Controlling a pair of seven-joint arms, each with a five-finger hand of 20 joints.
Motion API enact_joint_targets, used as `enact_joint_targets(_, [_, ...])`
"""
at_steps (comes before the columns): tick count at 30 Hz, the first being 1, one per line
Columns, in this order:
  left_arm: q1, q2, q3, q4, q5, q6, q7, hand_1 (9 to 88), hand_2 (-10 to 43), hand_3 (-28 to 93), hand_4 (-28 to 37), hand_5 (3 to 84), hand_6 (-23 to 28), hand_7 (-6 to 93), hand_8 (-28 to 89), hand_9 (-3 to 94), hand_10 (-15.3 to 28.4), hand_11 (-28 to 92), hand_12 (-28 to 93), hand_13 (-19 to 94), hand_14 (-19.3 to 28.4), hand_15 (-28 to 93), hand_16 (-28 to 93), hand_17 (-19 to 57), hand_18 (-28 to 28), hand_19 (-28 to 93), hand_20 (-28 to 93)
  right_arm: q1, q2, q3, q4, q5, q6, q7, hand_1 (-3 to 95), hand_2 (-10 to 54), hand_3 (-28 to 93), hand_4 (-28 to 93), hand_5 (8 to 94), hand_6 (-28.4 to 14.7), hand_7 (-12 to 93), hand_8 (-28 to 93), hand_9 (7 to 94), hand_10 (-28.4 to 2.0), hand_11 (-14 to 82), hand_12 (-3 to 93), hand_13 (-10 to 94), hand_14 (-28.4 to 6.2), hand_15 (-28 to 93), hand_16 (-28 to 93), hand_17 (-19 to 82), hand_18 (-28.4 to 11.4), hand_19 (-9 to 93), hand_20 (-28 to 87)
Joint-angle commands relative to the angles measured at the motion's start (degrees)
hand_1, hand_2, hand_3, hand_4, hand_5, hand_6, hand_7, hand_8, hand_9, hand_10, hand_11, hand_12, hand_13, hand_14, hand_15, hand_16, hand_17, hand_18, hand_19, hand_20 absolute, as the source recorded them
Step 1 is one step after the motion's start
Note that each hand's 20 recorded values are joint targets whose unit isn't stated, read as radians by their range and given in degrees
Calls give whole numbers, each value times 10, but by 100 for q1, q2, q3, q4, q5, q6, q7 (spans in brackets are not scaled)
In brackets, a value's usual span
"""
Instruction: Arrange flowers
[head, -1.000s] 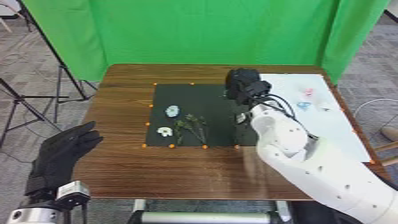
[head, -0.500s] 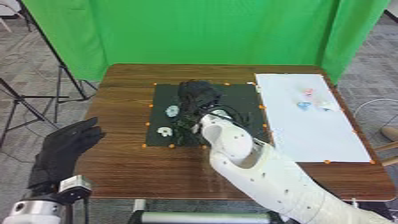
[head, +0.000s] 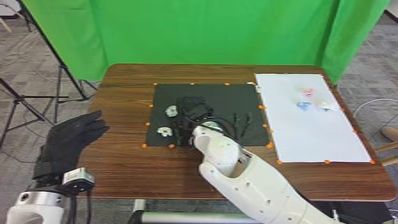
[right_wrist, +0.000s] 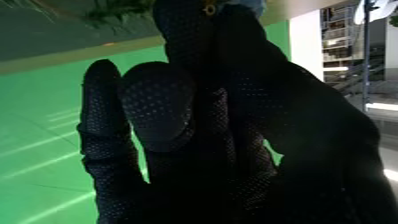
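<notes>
— Where do I have the hands?

— My right hand (head: 194, 106) is low over the dark mat (head: 235, 95), just beside a pale blue flower (head: 171, 111); a white flower (head: 165, 131) lies nearer my side. I cannot tell whether that hand is grasping or released. My left hand (head: 71, 142) waits at the left edge of the brown table (head: 133, 175), fingers extended, holding nothing.

— And the wrist view?

— The right hand's black glove (right_wrist: 178, 170), with green sprigs (right_wrist: 111, 12) near it and a pale bluish shape (right_wrist: 251, 5) at its far end.

— The rest of the flowers?

— Green stems (head: 246, 120) lie on the mat, to the right of my right hand. On the white sheet (head: 315, 140), well apart, a pink flower (head: 308, 92) lies beyond a light blue flower (head: 304, 105) and a cream flower (head: 325, 106), side by side.
</notes>
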Motion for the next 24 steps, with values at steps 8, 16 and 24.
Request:
enact_joint_targets(8, [9, 57, 93, 4, -11, -34, -42, 275, 43, 822, -139, 478, 147, 154, -84, 410, 227, 395, 114, 283, 283, 610, -118, -96, 218, 558, 157, 228, -33, -85, 127, 8, 214, 242, 532, -95, 791, -283, 693, -15, 316, -22, 800, -82, 119, 348, 677, -24, 642, 311, 263, -193, 835, 140])
enact_joint_targets(16, [40, -1, 66, -10, 28, -51, -94, 275, 43, 823, -137, 478, 146, 156, -84, 410, 228, 395, 114, 283, 283, 611, -118, -96, 218, 558, 157, 149, 31, 22, -39, -61, -72, 137, 492, -95, 818, -283, 655, -26, 286, -27, 696, -117, 226, 265, 615, -48, 676, 292, 237, -203, 830, 138])
enact_joint_targets(24, [38, -56, 40, -15, 68, -102, -141, 275, 42, 824, -136, 479, 147, 155, -85, 411, 228, 394, 114, 283, 283, 610, -119, -97, 218, 558, 157, 107, 2, 67, -95, -70, -396, 161, 471, -95, 833, -283, 638, -26, 260, -130, 628, -150, 309, 185, 582, -56, 697, 281, 220, -208, 824, 147])
